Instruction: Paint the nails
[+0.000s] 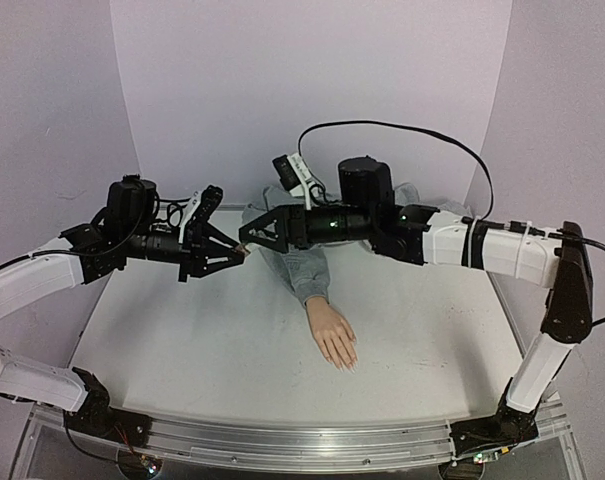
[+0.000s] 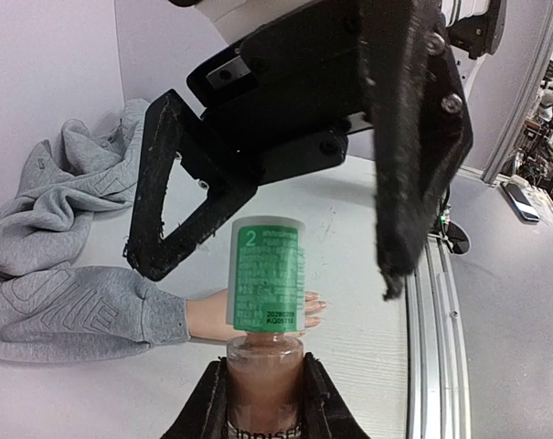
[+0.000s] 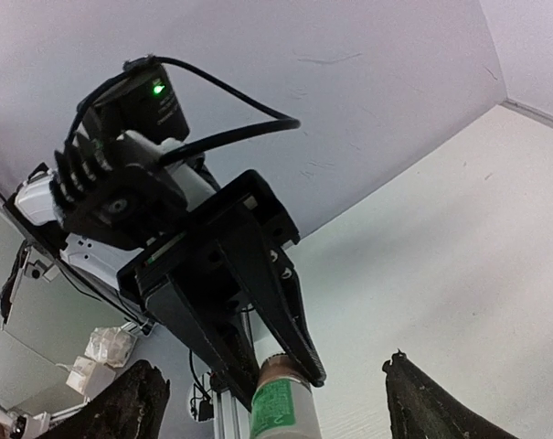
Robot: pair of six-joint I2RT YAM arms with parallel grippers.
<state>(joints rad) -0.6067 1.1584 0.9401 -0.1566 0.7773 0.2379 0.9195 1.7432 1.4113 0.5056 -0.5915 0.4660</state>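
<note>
- The left hand point(image 2: 264, 389) is gripping a small bottle point(image 2: 263, 364) by its brownish glass body, with a finger closed on either side. It is holding the bottle up off the worktop point(image 1: 172, 330).
- The bottle's long axis is pointing away from the left hand and toward the right hand point(image 3: 274, 366). Its white cap point(image 2: 267, 273), which carries a green label, is leading.
- The right hand is standing open, with one finger on each side of the cap. Neither finger is showing contact with the cap.
- As a judgement, the right hand is the nearer to the cap and is lining up to close on it and twist it off.
- The right fingers' closing line is running across the cap's axis, which is suiting that grasp.
- The nails point(image 1: 346, 364) are tipping the mannequin hand point(image 1: 332, 332), which is lying flat on the worktop with its fingertips toward the near edge.
- The nails are sitting below the two hands and to their right, well apart from them. They are too small to judge for paint.
- As a judged risk, an off-centre closure is likely to tilt the bottle in the left hand.
</note>
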